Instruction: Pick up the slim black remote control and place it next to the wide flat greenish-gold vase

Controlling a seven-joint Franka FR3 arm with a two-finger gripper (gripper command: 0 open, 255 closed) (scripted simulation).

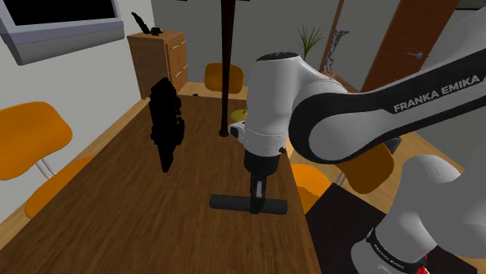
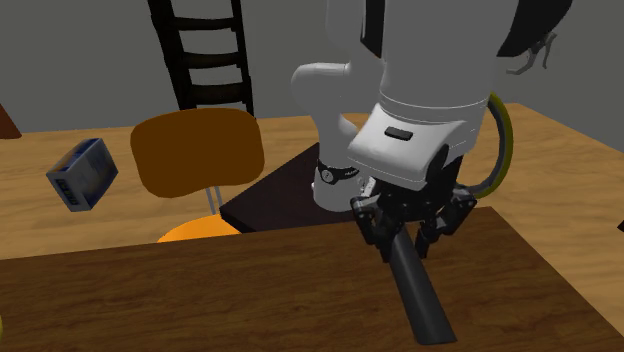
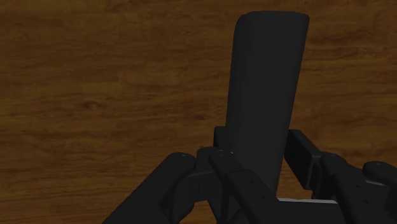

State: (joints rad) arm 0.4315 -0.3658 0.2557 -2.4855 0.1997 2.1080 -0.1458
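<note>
Clasping the remote (image 3: 267, 83) from both sides, the two black fingers (image 3: 218, 158) stand only as far apart as the slim body is wide. In the wrist view each inner face lies against a long edge of it nearer its middle, and the remote sticks out on both sides of the gripper (image 2: 408, 232) over the brown wood. I judge this a closed grip on the remote and not a mere straddle, since no gap shows on either side.

In the shoulder view the remote lies crosswise under the hand, close to the table's (image 1: 195, 167) near edge on the stand's side. Whether it rests on the wood or is raised just clear of it, I cannot tell; at most it is very low.

So the grasp looks made. The lift, the carry and the placing are left.

The greenish-gold vase (image 1: 238, 116) sits well apart, farther up the table, partly hidden by a thin black pole (image 1: 227, 62) and the arm. A jagged black shape (image 1: 167, 124) stands on the table toward the shoulder view's left, off the straight line between remote and vase.
</note>
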